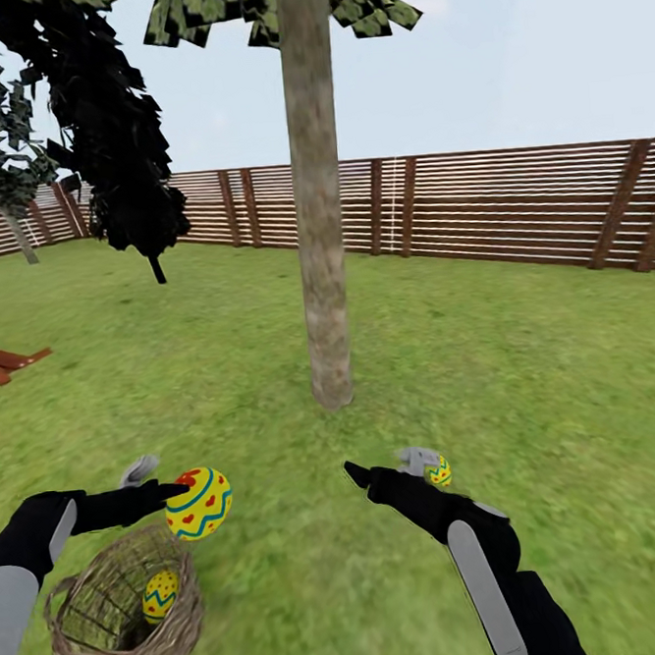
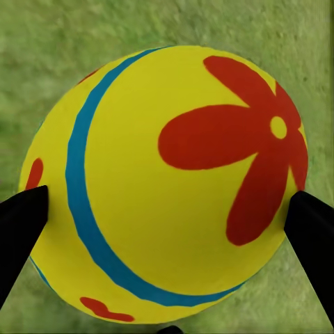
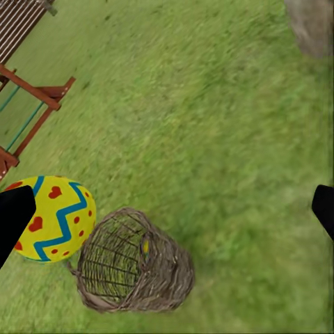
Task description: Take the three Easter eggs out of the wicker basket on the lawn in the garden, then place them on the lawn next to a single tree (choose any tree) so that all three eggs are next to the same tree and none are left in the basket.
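Left gripper (image 1: 173, 489): we have it closed on one egg (image 1: 199, 503), a dark finger (image 2: 21, 236) pressed to each side of the shell, held in the air just above the basket (image 1: 124, 619).
Right gripper (image 1: 388, 468): we see the fingers spread wide with only grass between them in the right wrist view, so we hold nothing there. A second egg (image 1: 438, 471) shows right at this gripper in the head view; we judge it is lying on the lawn (image 1: 528, 371) beside the fingers, though we cannot be sure it is not touching them.
Third egg (image 1: 160, 595): it sits inside the basket, low against the far wall, not yet taken out.
Tree (image 1: 322, 269): its bare trunk stands ahead of us, between the two arms, with the second egg nearer to it than the basket is.
Stage: we reckon one egg is down, one is in hand and one remains.
Risk, held egg: the shell is round and smooth and pinched only at two points, so we could lose it on a quick swing, and it might drop back into the basket.
Risk, placing: released from height, it could roll away from the trunk.
Risk, right arm: a careless move could knock the second egg away.
Risk, basket: it is light and loosely woven, so reaching in could tip it.
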